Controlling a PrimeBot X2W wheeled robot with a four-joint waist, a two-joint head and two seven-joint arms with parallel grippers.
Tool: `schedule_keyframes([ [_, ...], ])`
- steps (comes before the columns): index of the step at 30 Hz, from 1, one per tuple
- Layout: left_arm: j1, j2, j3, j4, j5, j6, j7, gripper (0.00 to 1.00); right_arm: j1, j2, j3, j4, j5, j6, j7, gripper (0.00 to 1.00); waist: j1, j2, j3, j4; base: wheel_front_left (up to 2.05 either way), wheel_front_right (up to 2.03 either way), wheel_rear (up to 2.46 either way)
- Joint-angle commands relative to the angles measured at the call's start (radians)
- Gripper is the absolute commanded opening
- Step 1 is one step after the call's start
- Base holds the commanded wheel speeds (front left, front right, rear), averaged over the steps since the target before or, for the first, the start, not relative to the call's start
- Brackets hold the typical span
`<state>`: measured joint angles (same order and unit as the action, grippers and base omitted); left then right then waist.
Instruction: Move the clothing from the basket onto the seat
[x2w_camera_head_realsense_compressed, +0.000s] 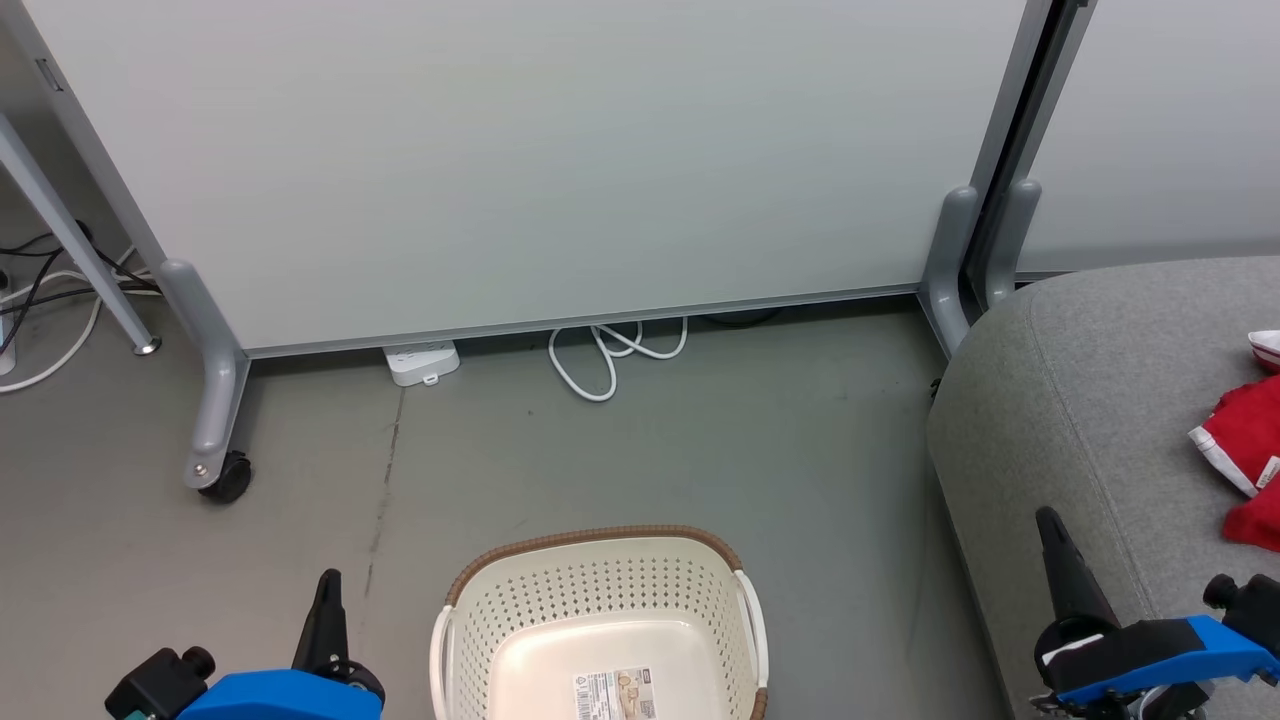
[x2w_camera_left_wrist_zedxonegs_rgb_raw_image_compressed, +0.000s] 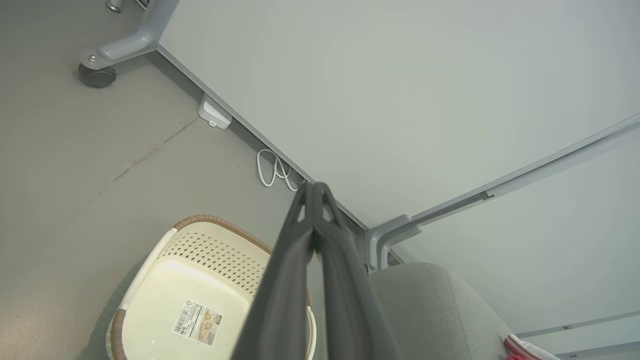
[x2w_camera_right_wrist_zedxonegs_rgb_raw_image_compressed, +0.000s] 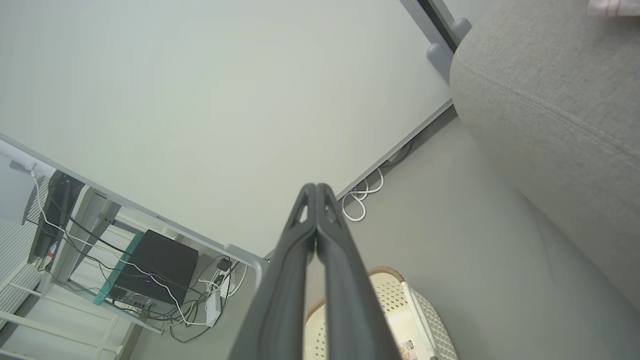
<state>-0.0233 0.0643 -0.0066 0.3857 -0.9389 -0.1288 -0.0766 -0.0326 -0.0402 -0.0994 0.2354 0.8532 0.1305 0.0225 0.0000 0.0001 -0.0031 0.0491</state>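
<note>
The cream basket (x2w_camera_head_realsense_compressed: 600, 600) with its brown rim stands on the floor at the bottom centre; I see only a paper label on its bare bottom. It shows too in the left wrist view as the basket (x2w_camera_left_wrist_zedxonegs_rgb_raw_image_compressed: 200, 265) and in the right wrist view as the basket (x2w_camera_right_wrist_zedxonegs_rgb_raw_image_compressed: 425, 320). Red and white clothing (x2w_camera_head_realsense_compressed: 1245, 450) lies on the grey seat (x2w_camera_head_realsense_compressed: 1080, 400) at the right edge. My left gripper (x2w_camera_head_realsense_compressed: 328, 585) is shut and empty, left of the basket. My right gripper (x2w_camera_head_realsense_compressed: 1050, 525) is shut and empty, over the seat's front edge. Both wrist views show fingers pressed together: left gripper (x2w_camera_left_wrist_zedxonegs_rgb_raw_image_compressed: 315, 187), right gripper (x2w_camera_right_wrist_zedxonegs_rgb_raw_image_compressed: 316, 187).
A pale partition panel (x2w_camera_head_realsense_compressed: 560, 160) on grey wheeled feet (x2w_camera_head_realsense_compressed: 215, 420) stands behind the basket. A white power strip (x2w_camera_head_realsense_compressed: 422, 362) and a looped white cable (x2w_camera_head_realsense_compressed: 610, 355) lie at its base. A desk leg (x2w_camera_head_realsense_compressed: 75, 240) and more cables are at far left.
</note>
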Motion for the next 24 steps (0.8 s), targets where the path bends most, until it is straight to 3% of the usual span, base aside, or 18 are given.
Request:
schedule_keyframes([
  [1,-0.027,0.002,0.011,-0.018,-0.025,-0.001,0.006,0.00,-0.024,-0.007,-0.002,-0.010,0.029,0.000,0.003,0.00,0.0000,-0.0001,0.000,-0.001,0.00,0.00,0.00],
  [24,-0.052,-0.003,0.051,-0.062,-0.250,-0.002,0.072,0.00,-0.047,-0.009,-0.007,-0.003,0.283,0.000,0.035,0.00,0.0000,-0.0001,0.002,-0.014,0.00,0.00,0.00],
])
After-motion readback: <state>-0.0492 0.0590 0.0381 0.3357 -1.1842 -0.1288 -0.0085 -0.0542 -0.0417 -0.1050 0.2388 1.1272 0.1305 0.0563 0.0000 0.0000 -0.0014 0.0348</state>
